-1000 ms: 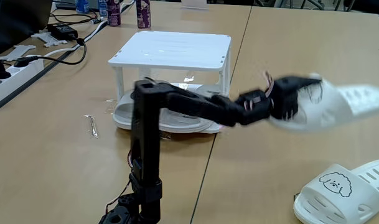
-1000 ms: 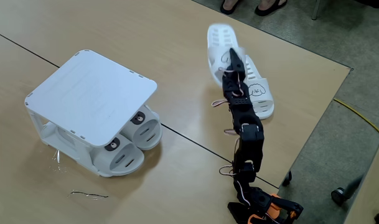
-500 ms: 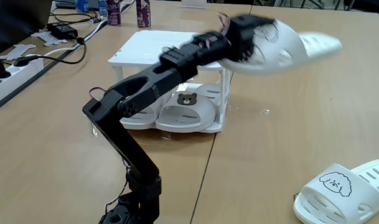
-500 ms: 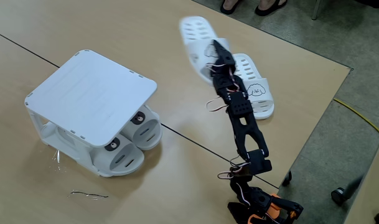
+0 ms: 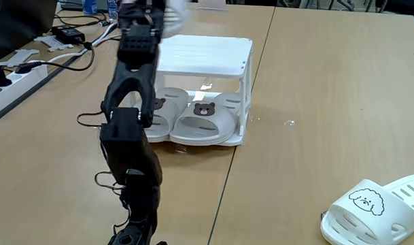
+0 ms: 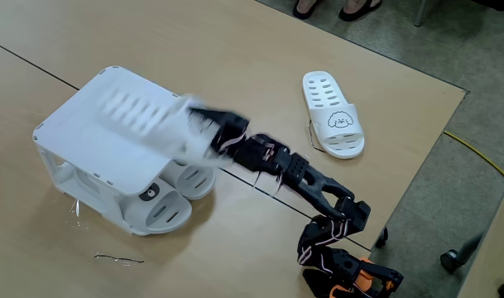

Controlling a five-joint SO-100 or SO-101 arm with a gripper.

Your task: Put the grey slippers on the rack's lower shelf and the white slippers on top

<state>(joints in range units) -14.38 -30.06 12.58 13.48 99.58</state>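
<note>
In a fixed view from low beside the arm, the small white plastic two-tier rack [image 5: 205, 53] stands on the pale wooden tabletop [image 5: 315, 102]. The pale grey slotted slippers with brown bear faces [image 5: 201, 120] lie side by side on its glossy lower shelf [image 5: 228, 140]. The black arm rises in front of the rack's left half, its wrist at the picture's top edge over the solid top tier; the gripper itself is cut off there, so its grip cannot be told from here. A bright white slotted slipper with an outlined dog face [image 5: 373, 205] lies at the lower right, well apart from the rack.

In a fixed view from high above, the gripper [image 6: 194, 126] is clenched on a second white slipper [image 6: 148, 122], blurred, which hangs over the rack's top [image 6: 86, 124]. Whether it touches the board cannot be told. The grey slippers' toes [image 6: 173, 199] poke out under the rack's near edge. The other white slipper [image 6: 334, 124] rests on the tabletop to the right.
</note>
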